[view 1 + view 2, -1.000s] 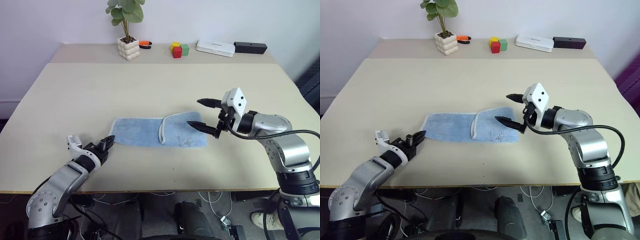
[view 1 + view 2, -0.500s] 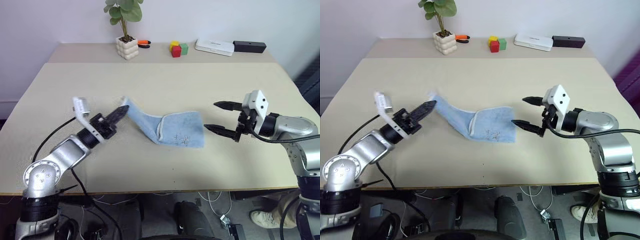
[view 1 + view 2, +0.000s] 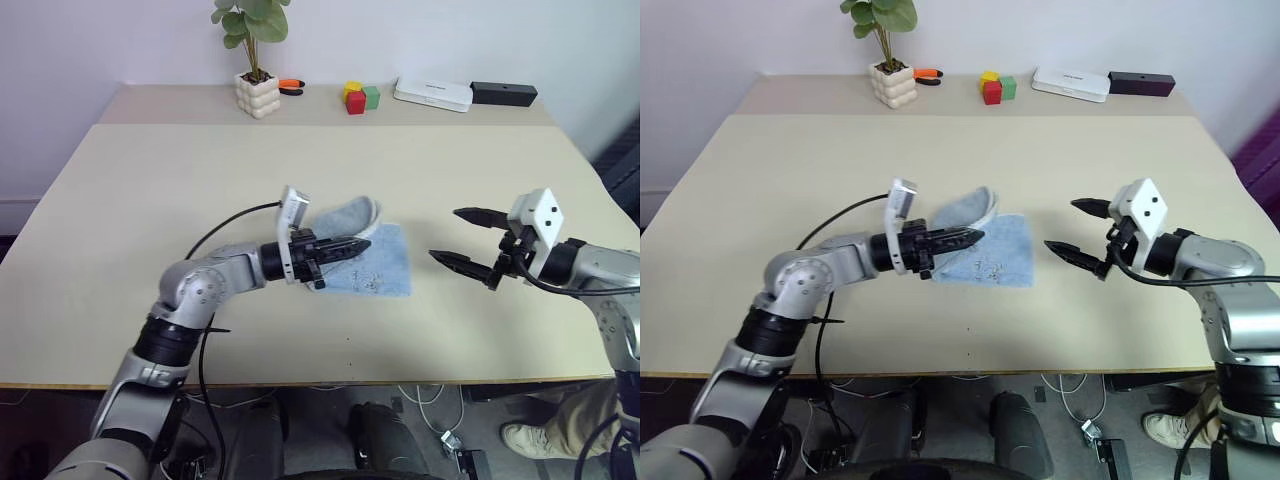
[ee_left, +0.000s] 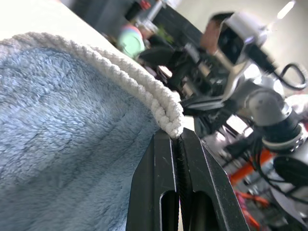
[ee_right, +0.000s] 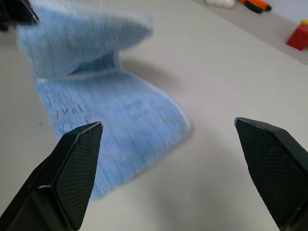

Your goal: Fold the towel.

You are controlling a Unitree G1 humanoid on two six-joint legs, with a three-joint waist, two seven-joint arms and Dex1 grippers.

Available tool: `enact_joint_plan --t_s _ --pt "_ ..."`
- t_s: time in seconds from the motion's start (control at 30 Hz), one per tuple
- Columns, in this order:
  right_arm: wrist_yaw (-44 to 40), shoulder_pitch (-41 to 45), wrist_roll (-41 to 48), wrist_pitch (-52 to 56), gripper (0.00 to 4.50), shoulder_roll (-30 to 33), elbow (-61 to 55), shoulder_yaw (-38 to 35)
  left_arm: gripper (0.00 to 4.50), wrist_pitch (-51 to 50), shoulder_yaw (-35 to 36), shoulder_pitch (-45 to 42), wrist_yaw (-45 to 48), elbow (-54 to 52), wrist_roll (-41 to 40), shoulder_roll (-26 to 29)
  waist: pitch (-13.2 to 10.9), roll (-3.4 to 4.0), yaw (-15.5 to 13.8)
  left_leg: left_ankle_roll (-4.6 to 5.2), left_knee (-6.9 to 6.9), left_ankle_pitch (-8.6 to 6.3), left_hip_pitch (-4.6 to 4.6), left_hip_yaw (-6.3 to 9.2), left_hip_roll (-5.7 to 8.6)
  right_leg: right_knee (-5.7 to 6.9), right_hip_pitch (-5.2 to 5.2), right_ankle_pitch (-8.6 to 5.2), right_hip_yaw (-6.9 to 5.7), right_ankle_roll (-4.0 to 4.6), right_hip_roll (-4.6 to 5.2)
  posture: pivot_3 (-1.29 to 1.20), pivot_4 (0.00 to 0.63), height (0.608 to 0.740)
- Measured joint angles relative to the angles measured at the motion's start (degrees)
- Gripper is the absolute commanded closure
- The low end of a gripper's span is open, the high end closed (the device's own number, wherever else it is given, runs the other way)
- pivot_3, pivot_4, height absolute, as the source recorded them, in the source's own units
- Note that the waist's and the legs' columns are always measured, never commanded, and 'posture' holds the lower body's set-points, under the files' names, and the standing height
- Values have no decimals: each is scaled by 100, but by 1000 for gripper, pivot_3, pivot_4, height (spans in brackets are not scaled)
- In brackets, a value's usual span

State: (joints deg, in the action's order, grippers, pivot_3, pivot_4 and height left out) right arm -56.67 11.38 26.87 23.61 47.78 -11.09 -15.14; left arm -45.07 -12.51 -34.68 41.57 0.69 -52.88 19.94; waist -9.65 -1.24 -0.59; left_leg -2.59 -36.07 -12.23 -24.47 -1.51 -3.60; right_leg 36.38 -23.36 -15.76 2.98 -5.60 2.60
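The light blue towel (image 3: 380, 262) lies mid-table, its lower layer flat and its left end lifted and curled over it. My left gripper (image 3: 356, 245) points right just above the flat part, shut on the towel's whitish hem (image 4: 163, 103), which the left wrist view shows pinched at the fingertips. My right gripper (image 3: 445, 234) hovers open to the right of the towel, apart from it, with nothing between its fingers. In the right wrist view the towel (image 5: 120, 115) lies ahead between the spread fingers (image 5: 72, 168).
Along the table's far edge stand a potted plant (image 3: 257, 95), an orange tool (image 3: 290, 88), coloured blocks (image 3: 358, 98), a white box (image 3: 432, 94) and a black box (image 3: 503, 93). Bare tabletop (image 3: 200, 170) surrounds the towel.
My left gripper has carried the towel's left end up and rightward over the rest of the towel. My right gripper has drawn away to the right, still open.
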Motion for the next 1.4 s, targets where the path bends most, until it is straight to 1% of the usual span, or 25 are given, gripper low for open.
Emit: enact_joint_plan --t_s 0.13,0.47,0.6,0.7,0.93,0.97,1.1,1.17,1.23,1.27,1.3,1.37,1.4 --pt "-36 -290 170 118 0 89 -234 -287 4482 212 -36 -131 247 558 585 -352 0 1 19 1 1 0 1 2 -1 0 0 0 0 -1 -3 0 150 740" --pt "174 -377 294 238 0 77 -468 -303 4482 450 -191 -500 575 1537 1510 -1442 0 0 1 1 -3 0 -2 3 1 -1 2 1 0 -2 -1 0 150 740" --pt "237 -376 300 239 0 73 -469 -303 4482 594 -258 -502 719 1736 1841 -1612 0 0 4 1 -1 0 -1 5 0 -1 1 1 0 -3 -2 0 150 740" --pt "263 -370 299 238 0 71 -469 -293 3607 647 -264 -493 810 1804 1989 -1686 0 0 6 1 -1 -1 -1 5 0 -1 1 1 0 -3 -3 0 150 740" --pt "297 -233 299 237 0 64 -464 -139 190 616 -184 -410 834 1813 2111 -1796 0 0 5 1 -2 0 -2 5 0 -1 2 2 0 -5 -2 0 150 740" --pt "300 -185 299 237 0 58 -455 -115 82 500 -140 -392 872 1716 2065 -1782 0 0 7 1 -2 -1 -2 5 0 0 2 2 0 -5 -2 0 150 740" --pt "368 80 330 240 0 -92 -407 -56 82 57 29 -259 1076 919 1677 -1722 0 1 18 1 -1 0 -1 6 -1 1 2 4 0 -9 -3 0 150 740" --pt "524 313 381 254 0 -288 -305 -42 82 -195 252 -234 1038 483 1380 -1710 1 1 32 1 -2 0 0 7 -1 3 2 12 0 -23 -4 0 150 740" --pt "832 599 384 259 0 -612 -166 -42 82 -346 651 -242 866 270 1079 -1691 1 1 48 2 -2 0 3 9 -2 4 4 12 0 -23 -6 0 150 740" --pt "995 734 392 263 0 -783 -110 -42 594 -366 857 -266 737 261 968 -1689 1 2 58 2 -2 0 3 10 -2 6 4 14 0 -26 -6 0 150 740" --pt "1179 866 421 280 254 -981 -75 -42 928 -394 1083 -294 588 262 875 -1678 1 2 67 2 -2 0 3 12 -2 7 4 15 -1 -28 -7 0 150 740" --pt "1496 1040 484 313 791 -1335 -82 -6 1837 -391 1446 -352 351 264 770 -1634 1 2 96 2 0 0 1 14 -1 7 4 15 -3 -34 -7 0 150 740" --pt "1652 1089 469 316 1266 -1492 -100 78 2341 -353 1598 -364 228 270 738 -1605 1 2 103 2 -1 0 0 15 -1 7 5 15 -4 -37 -7 0 150 740"
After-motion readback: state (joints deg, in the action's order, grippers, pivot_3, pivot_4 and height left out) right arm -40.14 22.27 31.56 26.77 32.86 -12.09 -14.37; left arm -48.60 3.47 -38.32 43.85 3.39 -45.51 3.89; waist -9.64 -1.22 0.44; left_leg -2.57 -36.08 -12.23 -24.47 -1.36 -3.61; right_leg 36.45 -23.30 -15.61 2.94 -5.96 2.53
